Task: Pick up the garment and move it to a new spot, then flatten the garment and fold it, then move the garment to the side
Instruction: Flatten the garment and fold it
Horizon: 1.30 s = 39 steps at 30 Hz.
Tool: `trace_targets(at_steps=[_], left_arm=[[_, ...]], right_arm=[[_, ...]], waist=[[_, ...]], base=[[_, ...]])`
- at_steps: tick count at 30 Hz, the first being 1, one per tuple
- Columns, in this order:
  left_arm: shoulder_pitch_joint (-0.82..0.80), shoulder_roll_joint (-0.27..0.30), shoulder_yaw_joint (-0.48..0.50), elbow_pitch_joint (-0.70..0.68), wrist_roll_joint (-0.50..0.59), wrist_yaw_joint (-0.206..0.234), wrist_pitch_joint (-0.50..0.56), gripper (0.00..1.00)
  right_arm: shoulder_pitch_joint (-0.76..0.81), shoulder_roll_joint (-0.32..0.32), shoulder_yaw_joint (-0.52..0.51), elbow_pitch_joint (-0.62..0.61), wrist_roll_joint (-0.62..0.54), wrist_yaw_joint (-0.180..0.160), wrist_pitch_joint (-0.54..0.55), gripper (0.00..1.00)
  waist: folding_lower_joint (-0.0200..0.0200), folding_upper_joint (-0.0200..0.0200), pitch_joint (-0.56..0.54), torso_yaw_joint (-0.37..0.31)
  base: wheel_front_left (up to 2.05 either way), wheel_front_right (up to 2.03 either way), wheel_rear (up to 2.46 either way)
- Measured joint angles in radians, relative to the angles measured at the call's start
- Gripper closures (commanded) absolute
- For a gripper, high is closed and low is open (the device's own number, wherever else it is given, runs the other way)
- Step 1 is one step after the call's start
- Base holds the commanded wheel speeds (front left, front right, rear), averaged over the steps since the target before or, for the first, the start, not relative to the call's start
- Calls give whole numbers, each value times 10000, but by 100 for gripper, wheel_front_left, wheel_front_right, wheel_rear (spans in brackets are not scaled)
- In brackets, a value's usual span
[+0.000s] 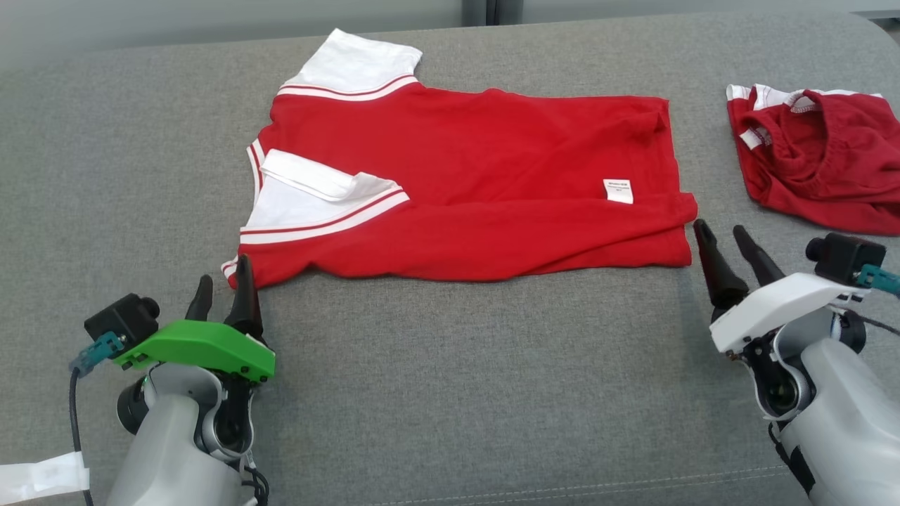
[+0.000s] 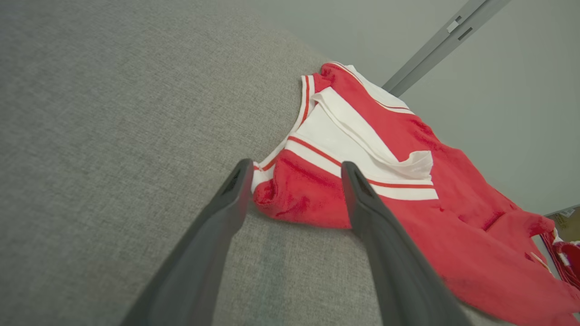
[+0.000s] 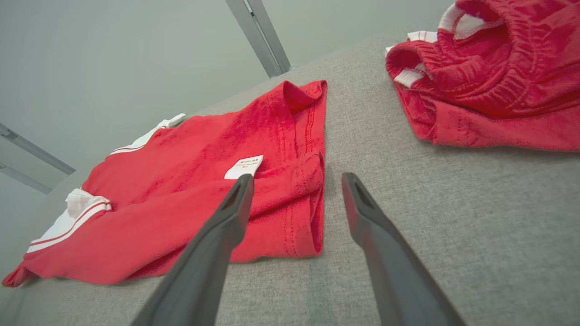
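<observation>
The garment [image 1: 464,176] is a red shirt with white, red-striped sleeves, lying folded lengthwise on the grey cushion [image 1: 450,365], collar end to the left and hem to the right. My left gripper [image 1: 223,281] stands open just off the shirt's near left corner, holding nothing. In the left wrist view its fingers [image 2: 380,235] frame that corner of the garment [image 2: 398,181]. My right gripper [image 1: 724,242] is open beside the near right hem corner, empty. The right wrist view shows the hem of the garment [image 3: 272,190] between and left of the fingers [image 3: 217,240].
A second red garment with white trim [image 1: 823,158] lies crumpled at the right edge of the cushion, also seen as the bunched red cloth [image 3: 489,77]. A white strip [image 1: 42,476] sits at the lower left. Bare grey cushion stretches along the near side.
</observation>
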<state>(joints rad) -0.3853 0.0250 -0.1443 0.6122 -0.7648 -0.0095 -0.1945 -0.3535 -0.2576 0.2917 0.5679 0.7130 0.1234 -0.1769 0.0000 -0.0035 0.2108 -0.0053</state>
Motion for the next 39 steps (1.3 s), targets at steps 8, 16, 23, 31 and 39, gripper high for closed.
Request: trace_targets(at_steps=[8,16,23,31,39], left_arm=[[175,0,-253,604,-362,58,364,0],[105,2,-174,913,-865,280,366,0],[-430,0,-167,947,-1039,286,339,0],[-670,-4,-247,1112,-1427,219,104,0],[-881,-4,-370,1149,-1894,-2,-61,0]], right_arm=[[263,477,303,105,40,-4,2,0],[261,819,485,203,38,-6,2,0],[241,984,412,391,63,-21,-25,0],[130,1112,309,686,299,-27,-88,0],[-217,1336,299,1005,633,-13,-73,0]], waist=[[0,0,-161,-54],[0,0,39,-354],[0,0,357,-553],[0,0,557,-513],[0,0,660,-411]], base=[[0,0,0],[0,0,0],[0,0,0],[0,0,0],[0,0,0]])
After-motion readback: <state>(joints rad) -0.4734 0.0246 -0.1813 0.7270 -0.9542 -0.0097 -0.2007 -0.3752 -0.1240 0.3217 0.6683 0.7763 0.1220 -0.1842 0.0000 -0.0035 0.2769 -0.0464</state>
